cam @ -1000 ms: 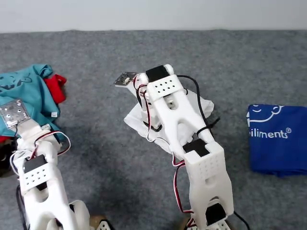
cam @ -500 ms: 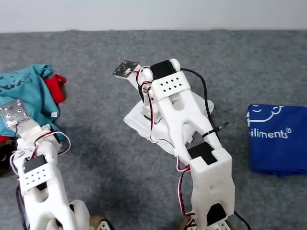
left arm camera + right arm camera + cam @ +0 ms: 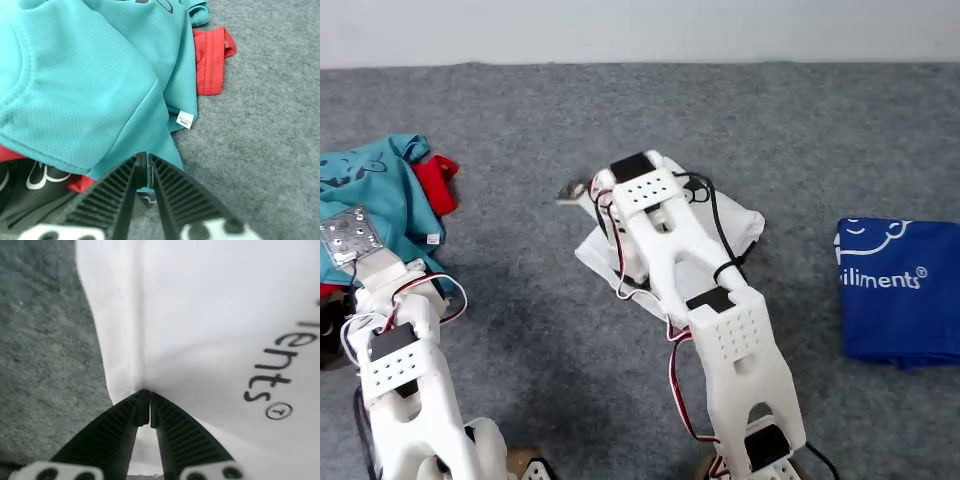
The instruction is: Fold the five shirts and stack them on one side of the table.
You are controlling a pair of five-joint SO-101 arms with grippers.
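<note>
Right gripper [image 3: 145,396]: jaws closed, pinching a fold of white shirt [image 3: 210,315] mid-table, likely to turn it over. Left gripper [image 3: 146,161]: closed at unfolded teal shirt [image 3: 75,85], apparently parked. Blue shirt [image 3: 900,290]: folded at right, starting the stack.

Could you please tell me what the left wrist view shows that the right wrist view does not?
Left wrist view: the left gripper, jaws closed above the edge of a teal shirt, which lies over a red shirt and a dark garment. Right wrist view: the right gripper, jaws closed on a fold of a white shirt with dark lettering. Shared: the gray table and black ribbed jaws, closed.
</note>
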